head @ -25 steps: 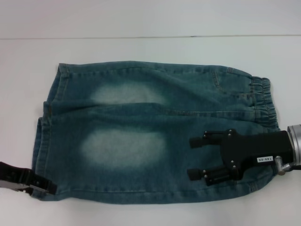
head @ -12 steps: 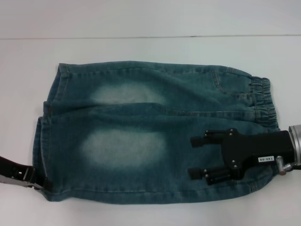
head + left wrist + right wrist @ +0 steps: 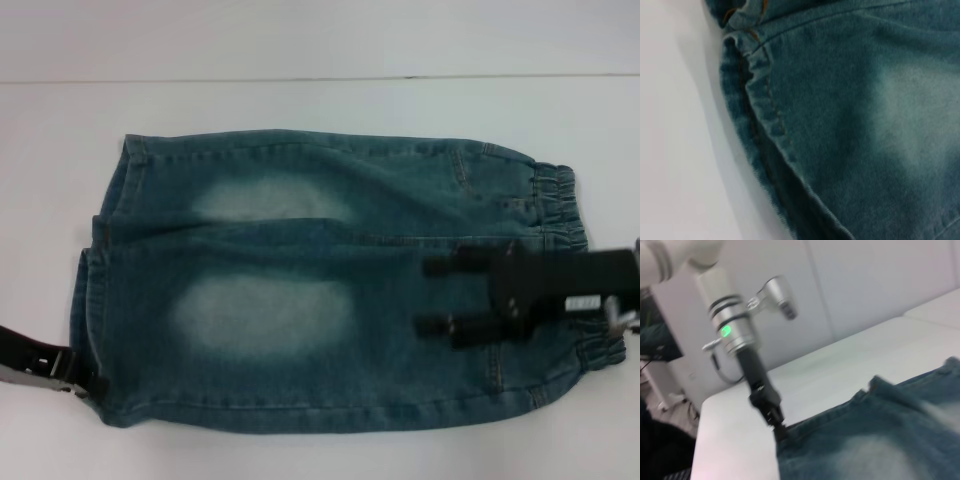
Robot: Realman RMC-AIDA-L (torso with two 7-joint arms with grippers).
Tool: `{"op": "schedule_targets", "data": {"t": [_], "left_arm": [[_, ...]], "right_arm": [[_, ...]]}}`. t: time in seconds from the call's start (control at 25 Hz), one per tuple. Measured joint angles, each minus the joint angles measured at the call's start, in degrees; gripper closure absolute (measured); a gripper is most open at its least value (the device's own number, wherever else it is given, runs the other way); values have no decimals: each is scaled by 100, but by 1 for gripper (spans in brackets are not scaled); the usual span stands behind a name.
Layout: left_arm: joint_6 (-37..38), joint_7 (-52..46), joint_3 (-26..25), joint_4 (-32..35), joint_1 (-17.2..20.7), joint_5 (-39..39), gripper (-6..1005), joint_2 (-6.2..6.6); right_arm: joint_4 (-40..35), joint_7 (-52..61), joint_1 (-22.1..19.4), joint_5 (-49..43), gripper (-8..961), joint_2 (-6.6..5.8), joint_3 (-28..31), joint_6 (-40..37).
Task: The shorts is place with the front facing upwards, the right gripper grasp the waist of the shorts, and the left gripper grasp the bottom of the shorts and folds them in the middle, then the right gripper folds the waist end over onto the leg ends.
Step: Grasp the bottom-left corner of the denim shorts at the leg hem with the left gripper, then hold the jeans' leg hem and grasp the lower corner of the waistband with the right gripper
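Since a second ago the right end effector (image 3: pixel 432 296) has shifted up and toward the waist (image 3: pixel 563 215), its fingers spread apart above the denim, and more of the puckered band now shows near its wrist. At the hem corner, the left end effector (image 3: pixel 85 378) has pulled slightly outward; it is nearly closed. Unfolded, the shorts (image 3: pixel 300 290) lie flat on the white counter (image 3: pixel 320 110).

Head view looking down over the shorts (image 3: pixel 300 290), left wrist close on the hem, right wrist low across them
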Motion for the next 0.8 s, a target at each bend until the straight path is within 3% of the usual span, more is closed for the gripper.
{"op": "schedule_targets", "data": {"t": [0.2, 0.44, 0.64, 0.8], "left_arm": [[-38, 3, -31, 26, -68, -182, 971, 46], [-257, 34, -11, -12, -219, -233, 972, 93], [-349, 86, -16, 13, -330, -283, 972, 108], [-446, 117, -5, -22, -373, -313, 972, 116]], "right_arm": [[-911, 1553, 51, 73, 12, -145, -46, -18], [-2382, 2815, 143, -718, 12, -344, -718, -460], [-3162, 2878, 350, -1972, 12, -351, -867, -1186], [-3295, 2863, 487, -2791, 12, -355, -877, -1313]]}}
